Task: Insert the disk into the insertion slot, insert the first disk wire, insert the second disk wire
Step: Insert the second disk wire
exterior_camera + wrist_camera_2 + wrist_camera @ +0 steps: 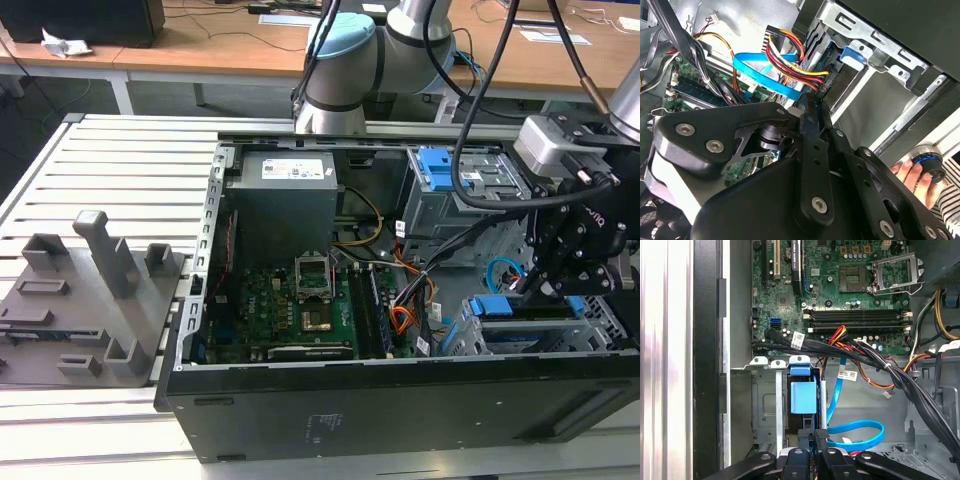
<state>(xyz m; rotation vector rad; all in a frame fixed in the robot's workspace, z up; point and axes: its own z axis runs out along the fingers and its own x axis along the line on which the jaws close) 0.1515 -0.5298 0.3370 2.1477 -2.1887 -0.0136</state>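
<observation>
The disk (505,308) sits in the insertion slot (598,322) of the silver cage at the case's corner on the exterior view's right. Its bright blue carrier (803,396) shows in the first wrist view, inside the cage (765,412). My gripper (548,285) hangs right over that end, its fingers (821,440) pressed together on a black plug. A flat blue wire (856,433) loops beside it. A red, yellow and black wire bundle (790,62) ends just past the fingertips (811,107). The plug's wire is hidden.
The motherboard (290,305) fills part of the case floor, and a thick black cable bundle (880,365) crosses above the cage. A taller grey cage with a blue latch (440,165) stands further back. A person's hand (910,172) holds a round knob outside the case.
</observation>
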